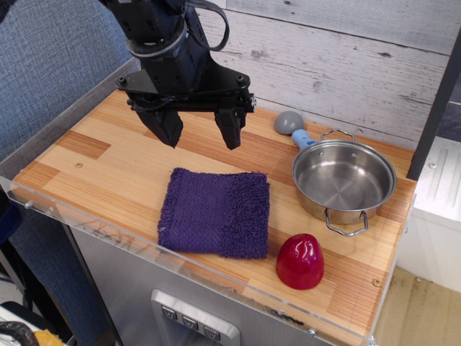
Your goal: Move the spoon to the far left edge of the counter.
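The spoon [292,127] lies at the back of the counter [94,169], its gray bowl toward the wall and its light-blue handle pointing at the pot's rim. My gripper [201,134] hangs open above the wood, just behind the purple towel and to the left of the spoon. Its two black fingers [231,128] are spread wide with nothing between them. The counter's far left part is bare wood with a clear acrylic edge.
A purple towel [215,213] lies at the counter's middle front. A steel pot [343,179] with two handles stands at the right, next to the spoon's handle. A red egg-shaped object [300,261] sits at the front right. A plank wall runs behind.
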Controlling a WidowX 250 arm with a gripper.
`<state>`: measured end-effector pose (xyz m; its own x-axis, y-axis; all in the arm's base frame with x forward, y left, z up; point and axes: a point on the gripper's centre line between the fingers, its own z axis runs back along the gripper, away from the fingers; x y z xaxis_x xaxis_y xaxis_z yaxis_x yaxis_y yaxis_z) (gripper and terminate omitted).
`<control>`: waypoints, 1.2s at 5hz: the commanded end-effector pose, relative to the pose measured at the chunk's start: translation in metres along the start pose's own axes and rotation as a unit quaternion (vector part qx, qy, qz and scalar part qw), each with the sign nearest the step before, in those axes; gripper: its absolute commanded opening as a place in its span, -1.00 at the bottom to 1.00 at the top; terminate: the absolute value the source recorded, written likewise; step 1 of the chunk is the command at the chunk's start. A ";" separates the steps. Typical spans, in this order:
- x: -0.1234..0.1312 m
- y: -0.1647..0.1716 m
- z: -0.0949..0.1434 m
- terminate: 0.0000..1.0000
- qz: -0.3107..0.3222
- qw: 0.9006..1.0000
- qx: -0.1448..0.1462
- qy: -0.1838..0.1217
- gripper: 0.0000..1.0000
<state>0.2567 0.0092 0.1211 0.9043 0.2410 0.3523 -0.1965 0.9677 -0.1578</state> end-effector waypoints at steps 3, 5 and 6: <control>0.027 -0.015 0.005 -1.00 -0.001 1.000 -0.003 -0.029 1.00; 0.033 -0.029 -0.010 -1.00 0.221 0.973 -0.021 -0.063 1.00; 0.045 -0.037 -0.022 -1.00 0.299 0.952 -0.018 -0.059 1.00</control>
<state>0.3100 -0.0174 0.1109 0.5863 0.7652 0.2659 -0.6728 0.6428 -0.3663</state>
